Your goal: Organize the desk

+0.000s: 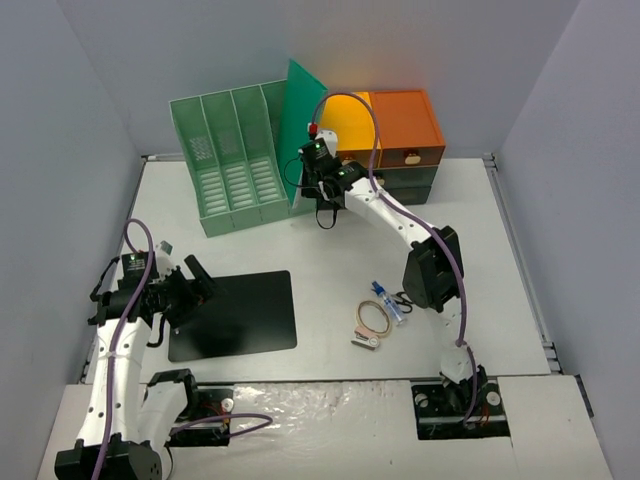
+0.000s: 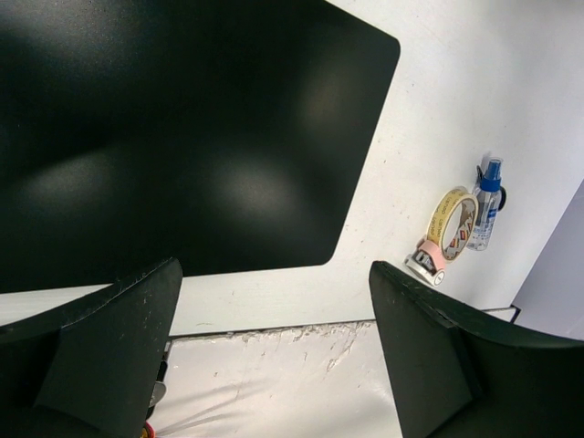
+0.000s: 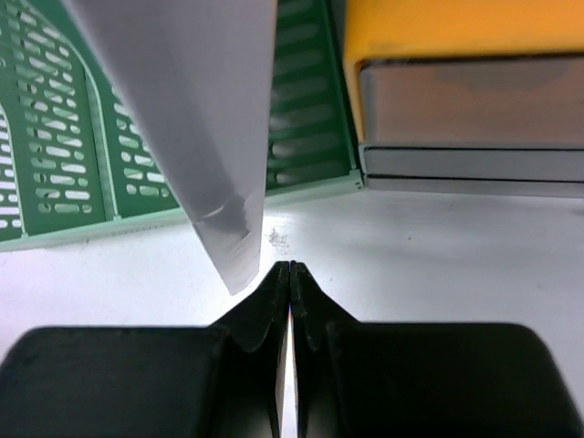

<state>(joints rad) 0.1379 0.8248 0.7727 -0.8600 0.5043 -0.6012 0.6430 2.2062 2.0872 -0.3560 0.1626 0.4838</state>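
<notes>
Grey walls [image 1: 60, 100] enclose the desk [image 1: 330, 250] on three sides. Its off-white top lies directly beneath both sets of jaws and carries everything noted below.

Right jaws: closed, tips together, low over the desk. Nothing is visibly caught between them. The lower corner of a leaning sheet [image 1: 300, 120] hangs just ahead of the tips and slightly to their left, apart from them. Beyond it stands the green file rack [image 1: 235, 160]. Ahead and to the right of the tips is the orange and grey drawer unit [image 1: 405, 130].

Left jaws: wide open and empty, hovering above the near edge of a black mat [image 1: 235, 315], which spreads ahead of them. A tape roll [image 1: 373, 318] and a small spray bottle lie together well off to their right.

Assessment of handling:
- **Desk:** judged rigid, heavy and fixed. It is not a thing to take hold of, only to clear. Its surface looks smooth and matte, so flat items would likely slide rather than lift.
- **Sheet:** appears thin and light, probably springy. A pinch on its free lower edge seems the sound hold.
- **Mat:** lies flush and offers no lip, so dragging it toward a desk edge may be needed.
- **Tape roll:** should take a grip across its rim.
- **Spray bottle:** slim, and may roll away.
</notes>
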